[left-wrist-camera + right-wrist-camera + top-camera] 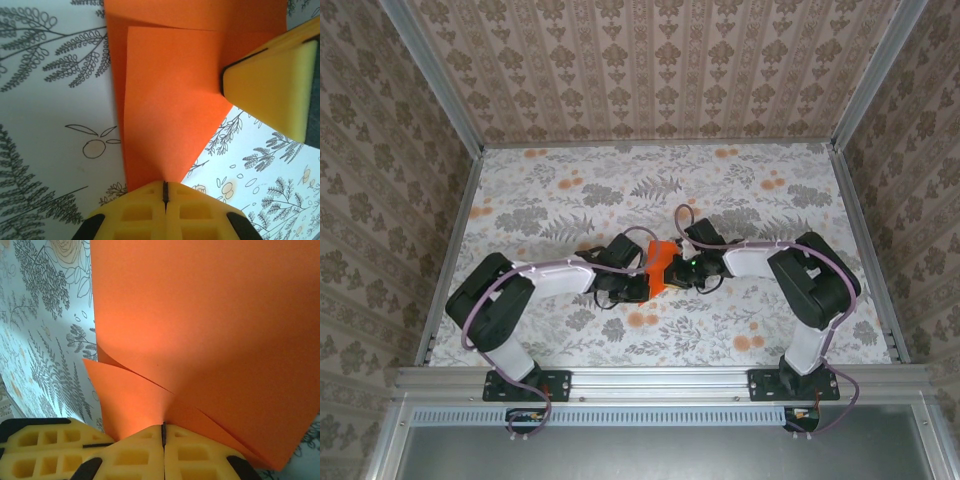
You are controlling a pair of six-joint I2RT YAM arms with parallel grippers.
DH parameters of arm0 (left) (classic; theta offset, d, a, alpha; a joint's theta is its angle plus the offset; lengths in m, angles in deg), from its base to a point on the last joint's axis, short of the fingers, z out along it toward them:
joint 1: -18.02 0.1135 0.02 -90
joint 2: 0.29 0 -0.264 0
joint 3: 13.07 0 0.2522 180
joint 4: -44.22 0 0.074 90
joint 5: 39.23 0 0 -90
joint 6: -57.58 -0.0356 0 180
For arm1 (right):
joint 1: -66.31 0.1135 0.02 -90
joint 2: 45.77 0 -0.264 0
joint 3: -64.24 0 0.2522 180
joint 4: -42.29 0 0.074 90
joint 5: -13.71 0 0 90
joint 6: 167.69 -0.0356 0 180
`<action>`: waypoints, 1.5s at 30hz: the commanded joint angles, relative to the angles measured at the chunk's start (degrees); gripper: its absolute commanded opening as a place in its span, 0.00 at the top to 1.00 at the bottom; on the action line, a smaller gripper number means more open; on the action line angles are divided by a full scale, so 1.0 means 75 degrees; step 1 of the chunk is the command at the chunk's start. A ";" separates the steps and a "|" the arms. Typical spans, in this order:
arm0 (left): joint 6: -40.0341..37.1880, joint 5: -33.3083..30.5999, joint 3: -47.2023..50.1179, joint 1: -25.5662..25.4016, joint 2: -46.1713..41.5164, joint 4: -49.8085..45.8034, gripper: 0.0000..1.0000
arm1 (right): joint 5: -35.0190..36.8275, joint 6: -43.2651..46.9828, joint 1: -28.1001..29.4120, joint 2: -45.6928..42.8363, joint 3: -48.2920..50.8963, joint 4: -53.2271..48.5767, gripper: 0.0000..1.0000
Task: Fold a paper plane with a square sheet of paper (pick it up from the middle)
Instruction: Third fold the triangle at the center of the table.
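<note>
Table in mid-frame, pale floral print wall to wall, and dead centre on that print there's the orange paper, folded, though whether it rests flat I can't tell.

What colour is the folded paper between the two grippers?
The paper is plain bright orange; the right wrist view shows it best.

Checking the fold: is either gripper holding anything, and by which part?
Both pinch the orange paper: left gripper at its narrow end, right gripper on overlapping folded layers.
</note>
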 commanded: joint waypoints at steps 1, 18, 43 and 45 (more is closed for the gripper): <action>0.0034 -0.0157 0.0051 -0.0034 -0.0388 -0.0035 1.00 | 0.0273 -0.0172 0.0026 0.0199 -0.0013 -0.0125 0.94; 0.1576 -0.0659 0.0165 -0.0364 0.0460 0.1495 1.00 | 0.0609 -0.0323 0.0014 0.0190 0.0298 -0.0380 0.95; 0.0942 -0.0276 0.2306 -0.0083 -0.1814 0.0450 1.00 | 0.1060 -0.0260 -0.0185 0.0404 0.0386 -0.1058 0.95; 0.0858 -0.0290 0.2166 -0.0026 -0.2043 0.0409 1.00 | 0.1019 -0.0289 -0.0184 0.0295 0.0404 -0.1048 0.95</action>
